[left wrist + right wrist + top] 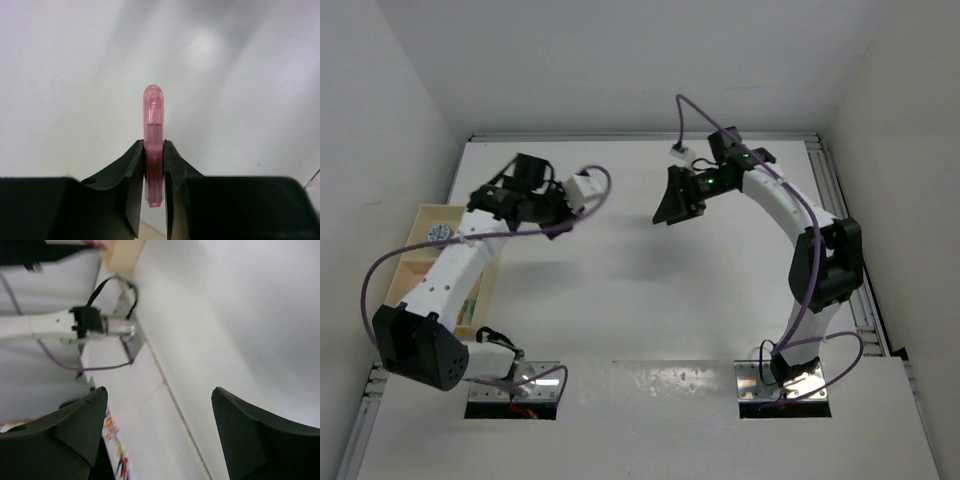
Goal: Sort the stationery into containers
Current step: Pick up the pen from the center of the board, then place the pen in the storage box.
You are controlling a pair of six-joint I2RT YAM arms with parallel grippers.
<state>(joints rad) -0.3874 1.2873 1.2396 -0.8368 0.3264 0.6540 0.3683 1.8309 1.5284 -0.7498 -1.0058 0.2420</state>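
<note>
1. Left end effector (154, 150) pinched the pink stub (153, 112), apparently up off the white surface (640, 290).
2. Right end effector (159, 400) hung spread wide.
3. Wooden tray (420, 225) sat far left.

Overhead view: bright, even, diffuse light falls on a white bench (650, 270) and white walls (620, 60), giving little contrast. Soft grey shadows lie under the left arm (460, 265) and right arm (790, 215). Glare flares off the glossy near strip (660, 378) and the right metal base plate (800, 385).

Left wrist view: the centre is sharp, and a translucent pink stub (153, 125) glows as light passes through it. A pale highlight and grey shadow bands cross the background. The dark jaws show little detail.

Right wrist view: smeared and soft throughout, with the jaws nearly black.
</note>
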